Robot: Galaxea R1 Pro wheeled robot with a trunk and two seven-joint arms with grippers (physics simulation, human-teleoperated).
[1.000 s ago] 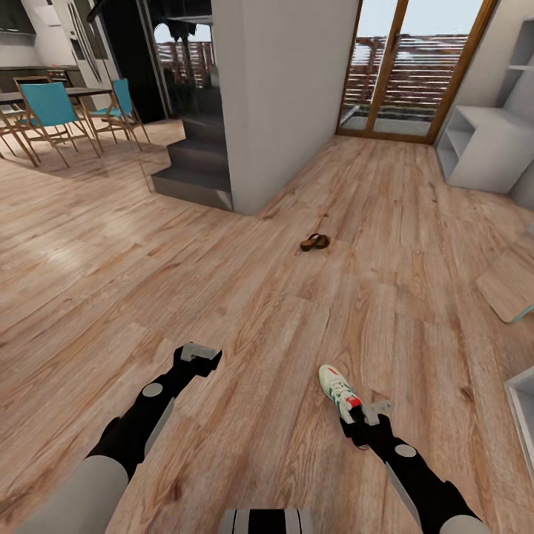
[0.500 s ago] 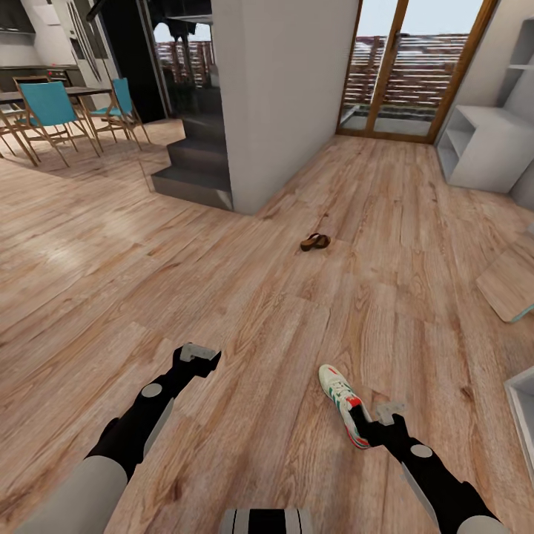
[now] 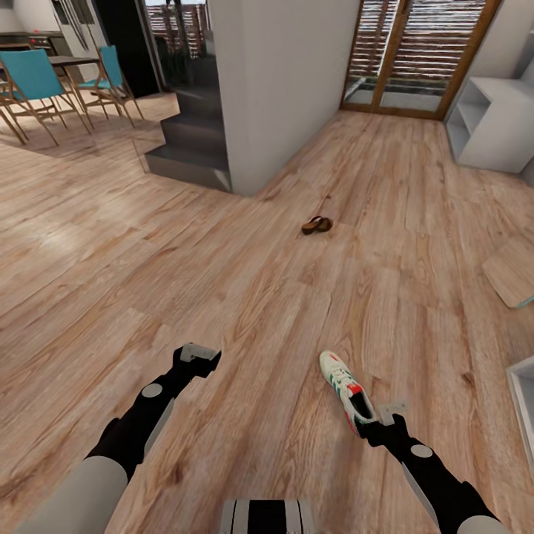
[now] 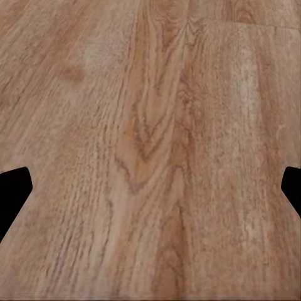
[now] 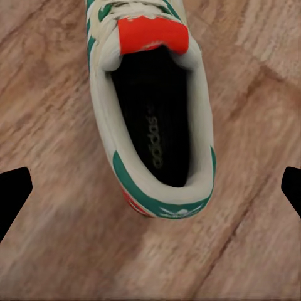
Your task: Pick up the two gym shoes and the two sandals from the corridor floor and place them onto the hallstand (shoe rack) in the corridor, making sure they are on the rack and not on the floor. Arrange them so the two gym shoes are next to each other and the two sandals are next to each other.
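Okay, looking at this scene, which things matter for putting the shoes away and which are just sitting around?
For the job:
- gym shoe on the corridor floor, below the right gripper
- sandal farther down the floor
- hallstand, far right

Just there:
- teal chairs
- dark steps
- glass door
- flat board

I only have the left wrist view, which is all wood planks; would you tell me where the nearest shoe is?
Observer: A gym shoe lies on the corridor floor, directly ahead of the right gripper.
Operator: Thank you. Is the right gripper holding it?
Observer: No. In the right wrist view the shoe's heel opening sits between two widely spread fingertips, untouched.
Operator: Is any sandal around?
Observer: A brown sandal lies farther down the floor, near the corner of the grey wall.
Operator: And the rack?
Observer: A pale-grey shelving unit stands far off on the right, beside the glass door.
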